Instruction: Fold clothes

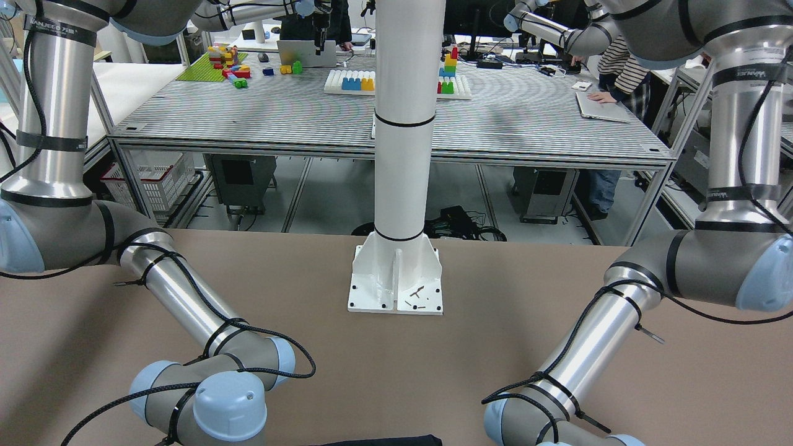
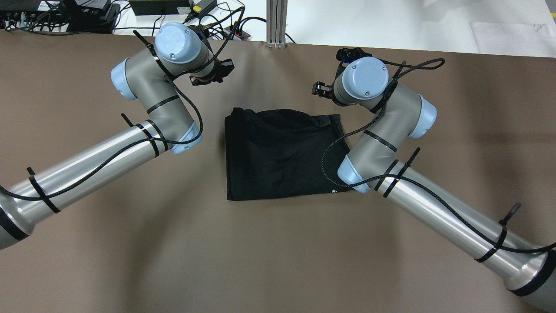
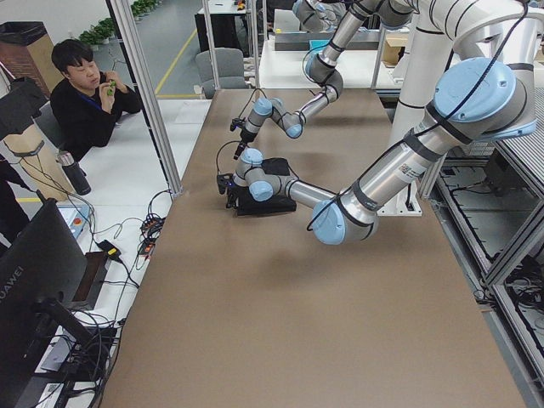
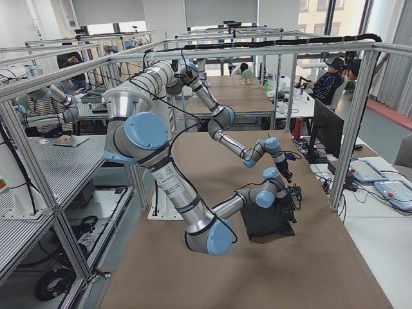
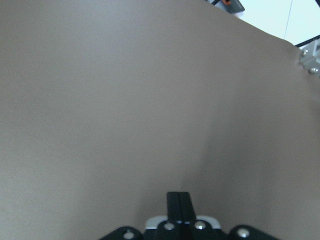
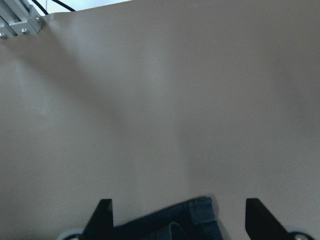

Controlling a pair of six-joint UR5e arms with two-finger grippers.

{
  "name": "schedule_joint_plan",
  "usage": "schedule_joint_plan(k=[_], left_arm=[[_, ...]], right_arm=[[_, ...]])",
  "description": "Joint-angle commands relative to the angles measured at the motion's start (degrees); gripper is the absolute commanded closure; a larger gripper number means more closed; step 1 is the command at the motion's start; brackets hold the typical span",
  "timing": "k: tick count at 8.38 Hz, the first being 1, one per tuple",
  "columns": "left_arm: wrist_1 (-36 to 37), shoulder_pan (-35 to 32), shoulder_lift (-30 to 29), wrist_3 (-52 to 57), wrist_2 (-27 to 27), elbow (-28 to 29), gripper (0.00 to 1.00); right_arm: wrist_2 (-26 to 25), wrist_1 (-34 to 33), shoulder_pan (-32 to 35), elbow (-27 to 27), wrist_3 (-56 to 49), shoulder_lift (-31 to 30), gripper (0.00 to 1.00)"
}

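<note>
1. The clothes (image 2: 278,161), one dark folded piece, lay flat midway between the left and right edges of the tabletop (image 2: 278,261), nearer the edge opposite the robot.
2. The left end effector (image 5: 177,197) hung over bare tabletop, apart from the piece's far left corner, with its fingers pressed together and gripping nothing.
3. The right end effector (image 6: 178,202) hung at the far right corner with its fingers spread wide; the fabric's corner showed between them, ungripped.

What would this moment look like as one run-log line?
clothes: on table, unheld | left tool: shut, empty, over bare table | right tool: open, by clothes' far corner
</note>
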Motion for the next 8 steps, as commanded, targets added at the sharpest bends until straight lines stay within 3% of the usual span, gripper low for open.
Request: schedule_joint_plan(k=[1,2,5,8], left_arm=[[0.01,-0.69,1.04,0.24,-0.45,-2.35,0.65],[0.01,-0.69,4.18,3.63,-0.54,-4.36,0.06],[0.54,-6.55,21.46,19.52,-0.88,-14.99,0.06],[0.54,-20.15,40.46,44.54,-2.64,-24.4,0.06]], right_arm=[[0.34,-0.17,-0.03,0.8,-2.1,-0.19,0.06],[2.09,-0.35,-0.03,1.06,-5.6,-2.19,0.06],[2.98,-1.83,2.58,12.19,-22.11,-18.68,0.06],[3.07,-9.99,14.78,27.38,-43.44,-34.24,0.06]])
